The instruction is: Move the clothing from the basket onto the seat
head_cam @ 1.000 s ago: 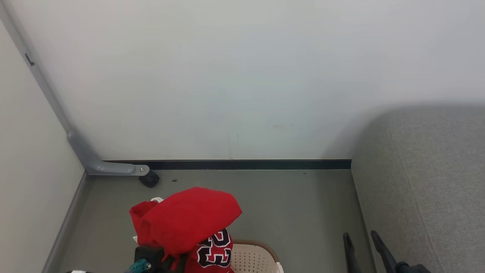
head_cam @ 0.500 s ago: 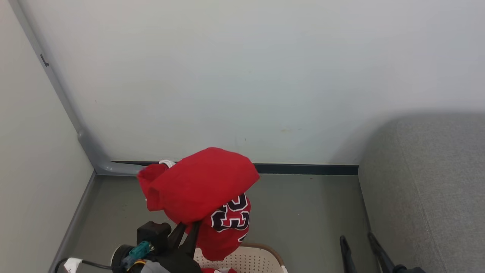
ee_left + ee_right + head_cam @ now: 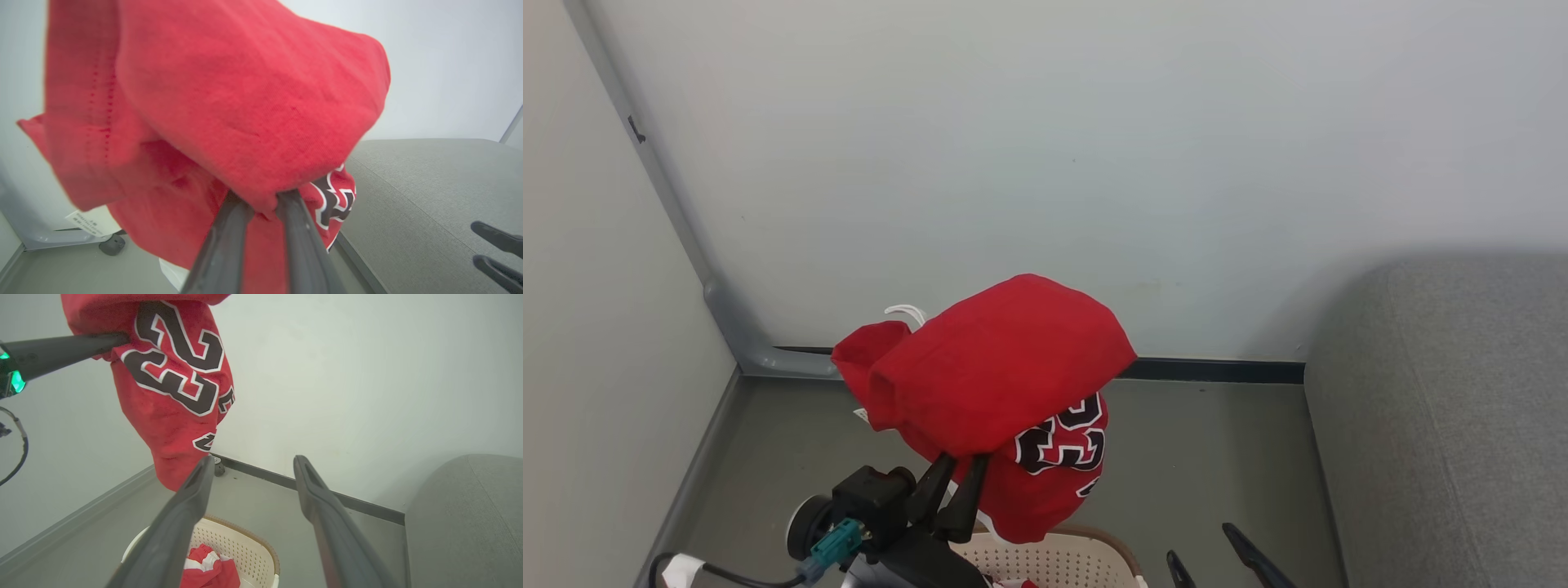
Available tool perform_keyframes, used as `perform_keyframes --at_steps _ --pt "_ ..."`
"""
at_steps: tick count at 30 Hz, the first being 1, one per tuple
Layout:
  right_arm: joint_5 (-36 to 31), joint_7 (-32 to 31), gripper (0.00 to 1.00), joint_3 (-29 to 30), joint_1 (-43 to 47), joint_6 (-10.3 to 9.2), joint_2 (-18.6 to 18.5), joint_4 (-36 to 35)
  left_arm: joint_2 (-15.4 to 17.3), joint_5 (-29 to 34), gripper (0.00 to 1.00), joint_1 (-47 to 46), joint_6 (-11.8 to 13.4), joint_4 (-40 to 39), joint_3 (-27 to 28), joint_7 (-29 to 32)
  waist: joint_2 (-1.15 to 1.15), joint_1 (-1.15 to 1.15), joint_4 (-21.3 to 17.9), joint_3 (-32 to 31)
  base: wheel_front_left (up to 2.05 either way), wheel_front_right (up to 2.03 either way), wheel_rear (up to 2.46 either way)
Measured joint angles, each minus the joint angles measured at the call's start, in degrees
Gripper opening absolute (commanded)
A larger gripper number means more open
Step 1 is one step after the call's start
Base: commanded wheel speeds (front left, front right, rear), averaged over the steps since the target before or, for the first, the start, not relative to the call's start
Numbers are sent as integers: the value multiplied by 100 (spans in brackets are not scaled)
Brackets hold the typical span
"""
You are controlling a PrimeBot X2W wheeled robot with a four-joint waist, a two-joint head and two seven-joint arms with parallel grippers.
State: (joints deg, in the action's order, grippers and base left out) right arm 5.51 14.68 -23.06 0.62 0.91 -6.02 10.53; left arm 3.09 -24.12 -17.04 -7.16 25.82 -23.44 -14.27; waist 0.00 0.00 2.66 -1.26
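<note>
Your left gripper (image 3: pixel 964 462) has its two fingers pinched together on a fold of the red jersey (image 3: pixel 1005 367). The jersey hangs bunched over the fingertips, held up in the air above the basket (image 3: pixel 1112 545). Its black number 23 (image 3: pixel 1063 441), outlined in white, shows on the part that droops down toward the basket. In your right wrist view the jersey's lowest end hangs above the basket's left rim and apart from it. A white label (image 3: pixel 92 222) shows under the cloth on the side away from the seat (image 3: pixel 1437 425).

Down inside the basket lies a second red garment with white stripes (image 3: pixel 204 567), crumpled against the perforated wall.

Your right gripper (image 3: pixel 1201 543) sits just to the right of the basket, between it and the seat, with its fingers spread apart and holding nothing.

The grey seat stands to the right of the basket, well apart from the hanging jersey, and a pale wall (image 3: pixel 1045 163) rises behind the basket
</note>
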Motion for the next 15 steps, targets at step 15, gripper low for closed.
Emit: perform_keyframes --at_steps 15 --pt "-927 1 100 -722 -620 70 -57 78 60 -154 0 59 0 -768 -823 3 0 0 81 18 0 0 0"
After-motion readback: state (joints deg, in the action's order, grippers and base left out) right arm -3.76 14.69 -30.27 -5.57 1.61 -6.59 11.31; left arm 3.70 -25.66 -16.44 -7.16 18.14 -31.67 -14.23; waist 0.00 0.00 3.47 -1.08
